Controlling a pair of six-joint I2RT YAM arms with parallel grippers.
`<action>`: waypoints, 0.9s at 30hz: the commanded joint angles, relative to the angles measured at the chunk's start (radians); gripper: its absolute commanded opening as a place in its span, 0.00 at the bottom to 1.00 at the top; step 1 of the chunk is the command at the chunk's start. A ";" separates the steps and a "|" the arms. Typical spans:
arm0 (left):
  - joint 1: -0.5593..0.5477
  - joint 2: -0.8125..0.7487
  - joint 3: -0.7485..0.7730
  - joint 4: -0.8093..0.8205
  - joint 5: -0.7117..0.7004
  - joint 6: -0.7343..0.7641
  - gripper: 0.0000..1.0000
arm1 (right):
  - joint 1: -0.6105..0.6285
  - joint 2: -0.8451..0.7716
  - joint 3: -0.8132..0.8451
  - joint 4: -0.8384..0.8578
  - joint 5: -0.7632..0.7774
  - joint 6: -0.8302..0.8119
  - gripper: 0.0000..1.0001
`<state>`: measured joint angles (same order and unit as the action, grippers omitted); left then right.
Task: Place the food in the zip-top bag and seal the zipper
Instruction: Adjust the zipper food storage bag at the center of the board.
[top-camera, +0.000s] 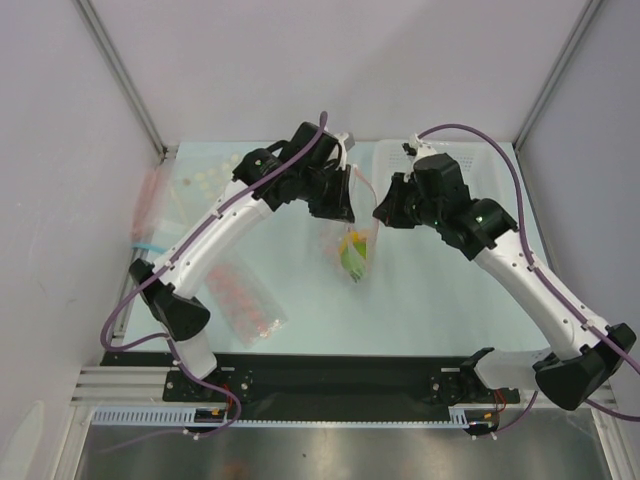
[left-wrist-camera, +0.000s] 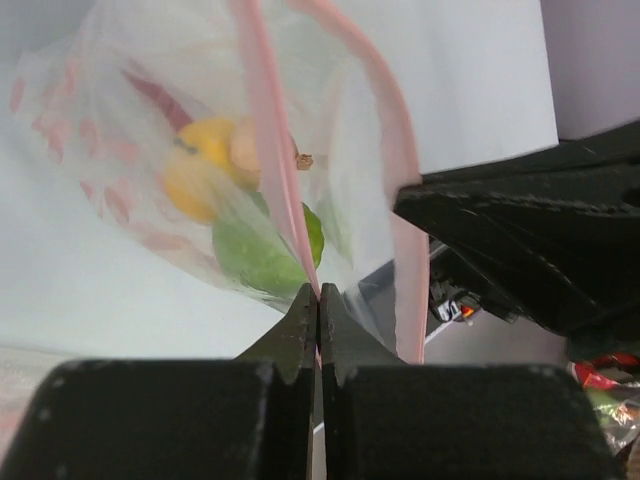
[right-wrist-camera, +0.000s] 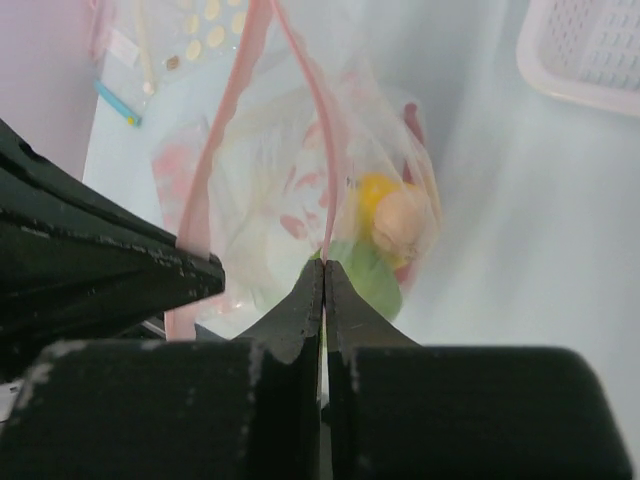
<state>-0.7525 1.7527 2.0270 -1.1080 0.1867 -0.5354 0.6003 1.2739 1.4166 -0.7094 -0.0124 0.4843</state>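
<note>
Pale tabletop (top-camera: 450, 300), white walls (top-camera: 300, 70) all round. Closest in, left gripper (left-wrist-camera: 318, 300) pressed shut, pinching the zipper (left-wrist-camera: 270, 150). The right gripper (right-wrist-camera: 324, 275) was likewise clamped on that pink strip, facing it. Between them hung the zip-top bag (top-camera: 332, 245), seemingly lifted. Deeper down sat the food (top-camera: 352, 255): green fruit (left-wrist-camera: 260, 250), yellow pear (left-wrist-camera: 195, 165), chili (left-wrist-camera: 155, 95), beige bulb (right-wrist-camera: 400, 222). Loading looked done, sealing in hand. The mouth gaped, so its lips needed pressing together along their length.

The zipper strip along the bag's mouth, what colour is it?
The zipper is pink-red, clearest in the left wrist view.
</note>
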 joint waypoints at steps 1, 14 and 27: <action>-0.022 -0.015 0.043 -0.026 -0.007 -0.023 0.00 | -0.007 -0.039 0.009 0.070 -0.018 -0.026 0.00; -0.021 -0.033 -0.091 0.108 -0.003 -0.046 0.00 | -0.013 -0.102 -0.108 0.172 -0.159 -0.006 0.00; -0.022 -0.045 -0.137 0.185 0.026 -0.094 0.00 | -0.005 -0.179 -0.229 0.209 -0.204 0.033 0.68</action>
<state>-0.7742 1.7508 1.9030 -0.9791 0.1905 -0.5949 0.5911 1.1389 1.2083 -0.5510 -0.1932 0.5026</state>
